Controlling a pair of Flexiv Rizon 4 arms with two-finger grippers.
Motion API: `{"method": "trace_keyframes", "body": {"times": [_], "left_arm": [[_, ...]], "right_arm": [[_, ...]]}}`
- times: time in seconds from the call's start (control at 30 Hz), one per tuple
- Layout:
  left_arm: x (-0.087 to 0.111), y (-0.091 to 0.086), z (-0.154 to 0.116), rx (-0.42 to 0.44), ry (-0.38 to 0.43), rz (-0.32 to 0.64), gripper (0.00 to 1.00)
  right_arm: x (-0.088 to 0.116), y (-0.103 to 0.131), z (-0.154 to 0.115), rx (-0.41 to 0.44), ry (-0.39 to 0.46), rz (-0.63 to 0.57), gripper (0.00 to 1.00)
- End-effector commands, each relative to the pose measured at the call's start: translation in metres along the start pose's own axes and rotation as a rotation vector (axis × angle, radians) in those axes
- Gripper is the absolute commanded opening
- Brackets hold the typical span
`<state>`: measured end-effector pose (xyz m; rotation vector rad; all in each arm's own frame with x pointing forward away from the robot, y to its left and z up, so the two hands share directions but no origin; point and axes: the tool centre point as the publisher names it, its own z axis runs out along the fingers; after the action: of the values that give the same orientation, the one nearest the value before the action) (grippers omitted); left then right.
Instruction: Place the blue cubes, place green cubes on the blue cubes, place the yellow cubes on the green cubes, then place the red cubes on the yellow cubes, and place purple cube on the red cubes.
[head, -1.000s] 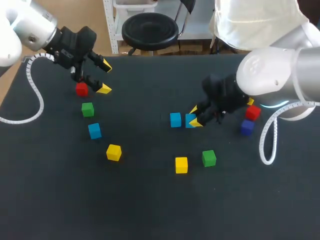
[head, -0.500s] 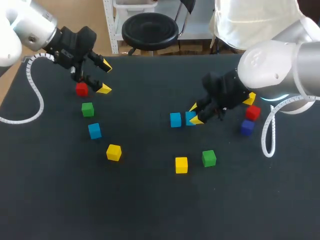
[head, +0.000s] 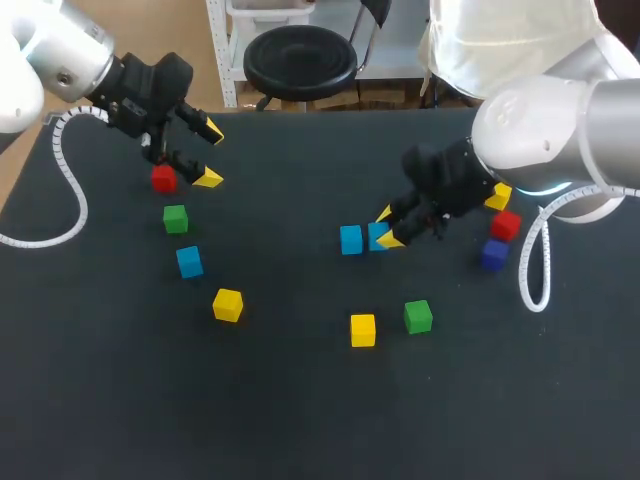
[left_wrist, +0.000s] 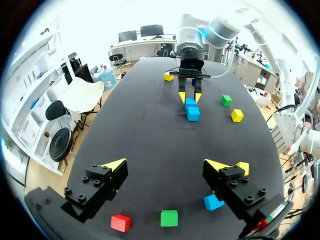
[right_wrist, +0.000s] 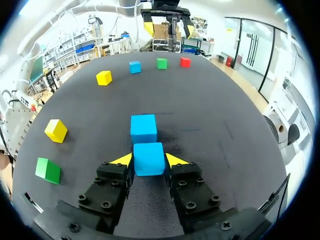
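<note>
My right gripper (head: 385, 228) is shut on a blue cube (head: 377, 237) near the table's middle. It is held just right of a second blue cube (head: 350, 239). In the right wrist view the held blue cube (right_wrist: 148, 158) sits between the fingers, with the other blue cube (right_wrist: 143, 128) just ahead across a small gap. My left gripper (head: 207, 153) hangs open at the far left, beside a red cube (head: 163, 179). Its fingers (left_wrist: 111, 169) stand wide with nothing between them. A third blue cube (head: 189, 261) lies below a green cube (head: 175, 218).
A yellow cube (head: 228, 304) lies at front left. Another yellow cube (head: 363, 329) and a green cube (head: 418, 316) lie in front of my right gripper. At the right, by my right arm, sit a red cube (head: 506, 225), a purple cube (head: 494, 254) and a yellow cube (head: 498, 197).
My right arm has shifted slightly, carrying its blue cube a little closer to the other blue cube. The left arm has not moved.
</note>
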<state>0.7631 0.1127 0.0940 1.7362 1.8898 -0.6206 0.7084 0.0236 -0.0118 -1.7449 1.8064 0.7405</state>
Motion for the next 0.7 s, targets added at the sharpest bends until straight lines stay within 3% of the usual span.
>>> {"method": "trace_keyframes", "body": {"times": [0.03,0.33,0.7], "left_arm": [[0.000,-0.001,0.000,-0.003,0.000,0.000,1.00],[0.000,-0.001,0.000,-0.003,0.000,0.000,1.00],[0.000,-0.001,0.000,-0.003,0.000,0.000,1.00]], "right_arm": [[0.001,0.000,0.000,0.003,0.000,0.002,0.00],[-0.002,0.012,-0.007,0.026,0.009,0.011,0.00],[0.004,0.010,0.000,0.005,0.005,0.025,0.00]]}}
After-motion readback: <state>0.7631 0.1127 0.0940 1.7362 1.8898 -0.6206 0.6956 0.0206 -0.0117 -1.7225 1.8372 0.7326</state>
